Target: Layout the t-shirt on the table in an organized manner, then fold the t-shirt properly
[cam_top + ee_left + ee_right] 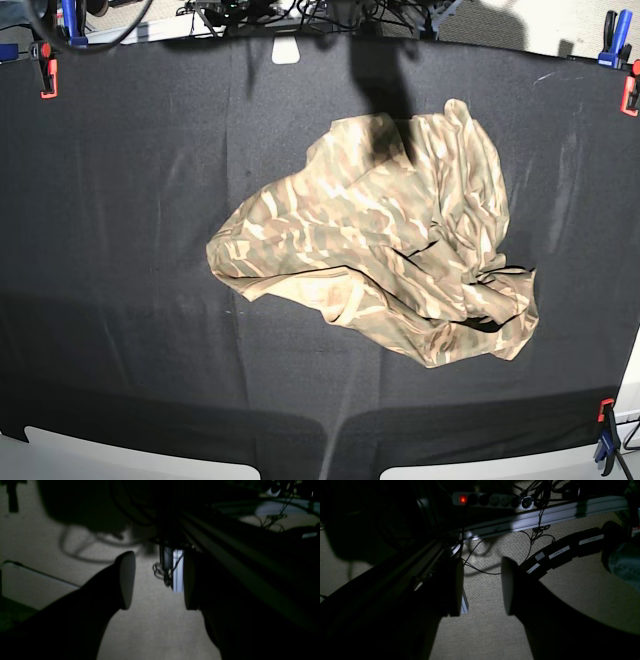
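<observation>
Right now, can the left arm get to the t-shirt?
Probably yes. The t-shirt lies crumpled in the open on the table with nothing on it; the left gripper is open and empty but off the table, over carpet.

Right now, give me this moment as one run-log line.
t-shirt: crumpled heap on table | left gripper: open, empty | right gripper: open, empty | layout: not started

black-clothed table, crumpled camouflage t-shirt lying on it
</observation>
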Tool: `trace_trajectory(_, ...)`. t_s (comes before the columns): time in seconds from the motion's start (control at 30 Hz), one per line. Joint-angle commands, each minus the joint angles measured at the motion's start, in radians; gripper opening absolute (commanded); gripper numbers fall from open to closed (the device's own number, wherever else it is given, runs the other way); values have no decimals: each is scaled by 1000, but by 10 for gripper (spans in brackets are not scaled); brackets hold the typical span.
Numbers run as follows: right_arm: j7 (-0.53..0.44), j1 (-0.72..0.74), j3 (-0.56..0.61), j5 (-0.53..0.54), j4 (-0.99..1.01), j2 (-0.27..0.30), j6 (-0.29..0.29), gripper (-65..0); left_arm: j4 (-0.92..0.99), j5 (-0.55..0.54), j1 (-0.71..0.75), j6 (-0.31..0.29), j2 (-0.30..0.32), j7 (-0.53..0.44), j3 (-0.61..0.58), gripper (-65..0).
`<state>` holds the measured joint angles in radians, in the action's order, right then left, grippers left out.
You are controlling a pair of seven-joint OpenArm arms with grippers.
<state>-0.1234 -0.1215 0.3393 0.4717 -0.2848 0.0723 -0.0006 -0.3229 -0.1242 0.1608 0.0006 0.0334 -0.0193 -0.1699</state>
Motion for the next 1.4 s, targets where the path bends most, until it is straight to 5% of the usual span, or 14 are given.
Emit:
trace_trajectory(0.0, -15, 2, 0, -1, -8, 3, 1, -404, -4, 4, 3, -1, 0, -4, -1, -360)
trace_trajectory(0.67, -8, 2, 0, -1, -8, 8, 0, -404, -4, 0, 3, -1, -5, -13, -1, -360)
trace_trajectory(1.07, -8, 0, 0, -3, -8, 8, 0, -404, -4, 1, 47, -1, 1, -192, -1, -360)
trace_trajectory(1.37, -6, -23, 0, -215, -8, 10, 0, -404, -4, 2, 47, -1, 1, -192, -1, -360)
